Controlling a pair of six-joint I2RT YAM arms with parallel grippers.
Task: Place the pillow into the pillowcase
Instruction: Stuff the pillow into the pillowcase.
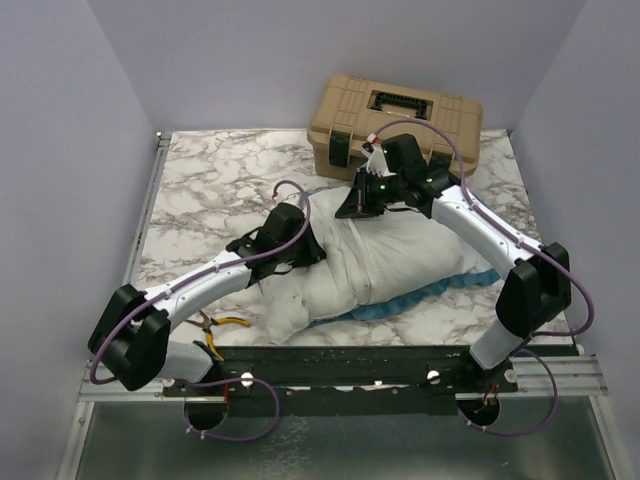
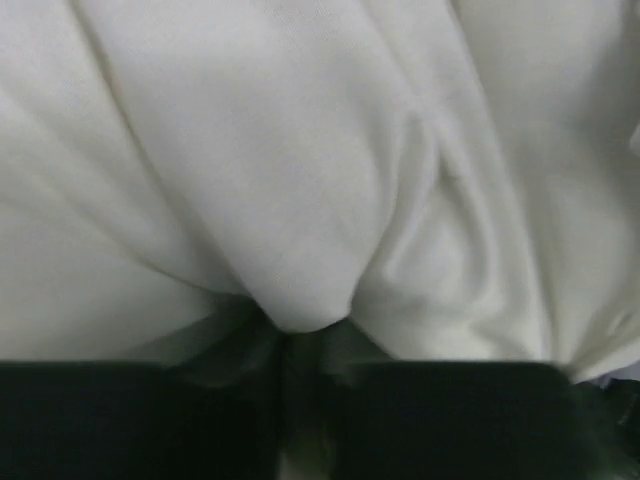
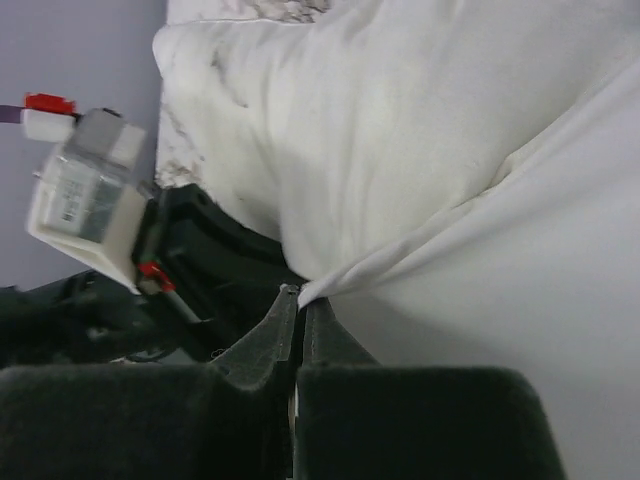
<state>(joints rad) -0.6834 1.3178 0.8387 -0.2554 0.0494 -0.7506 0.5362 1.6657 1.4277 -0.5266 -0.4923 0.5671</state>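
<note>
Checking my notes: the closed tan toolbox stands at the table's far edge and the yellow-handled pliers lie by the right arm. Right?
No: the top external view shows the yellow-handled pliers by the left arm, not the right. The closed tan toolbox is indeed at the far edge.

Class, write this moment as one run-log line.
left tool: pinching white fabric | right tool: shut on fabric edge | pillow: partly inside pillowcase

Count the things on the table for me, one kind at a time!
pillow: 1
pillowcase: 1
tan box: 1
pliers: 1
Total: 4
</note>
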